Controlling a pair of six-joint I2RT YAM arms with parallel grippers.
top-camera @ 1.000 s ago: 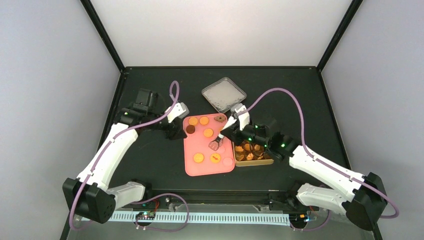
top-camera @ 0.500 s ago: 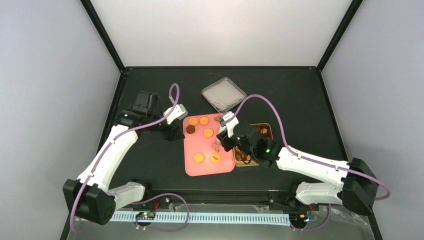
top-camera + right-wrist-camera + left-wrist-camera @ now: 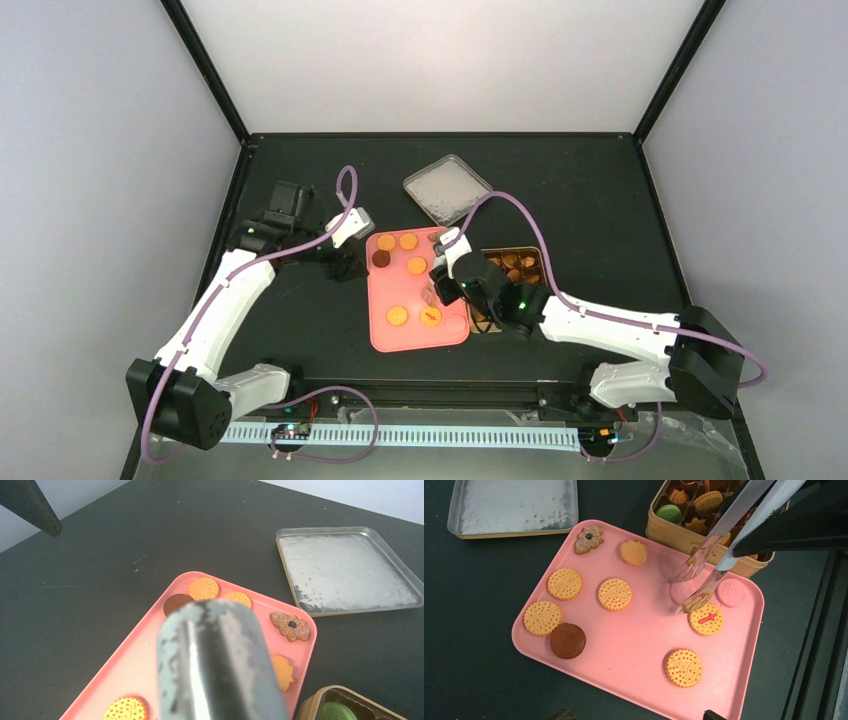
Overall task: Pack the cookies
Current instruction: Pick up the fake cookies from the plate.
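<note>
**Tongs straddling a pink cookie on the tray**

So the right claw [image 3: 452, 280] is clamped on the handle end of the metal tongs [image 3: 724, 535]. The tong tips are down over the pink tray [image 3: 624, 645], one on either side of a pink cookie [image 3: 682, 591] near the tray edge closest to the tin [image 3: 674, 532]. Can't tell if the tips actually touch it — they're spread a bit, and the cookie lies flat on the tray.

The rest of the cookies [image 3: 614, 594] are scattered loose over the same tray. There's a second pink one [image 3: 730, 592] near the first and an orange one with a red mark [image 3: 706, 619] right by the lower tong tip. There are also several golden rounds, a dark brown one [image 3: 568, 640], and a flower-shaped one [image 3: 589, 539] in the corner toward the lid [image 3: 514, 505].

The tin sits on the desk [image 3: 469, 670] just beside the tray's right side. It has more cookies in its compartments, a green cookie [image 3: 669, 513] among them. The silver lid lies beyond the tray, apart from it.

The left claw [image 3: 350, 262] hangs at the tray's left edge — fingers wide, nothing in them.
</note>
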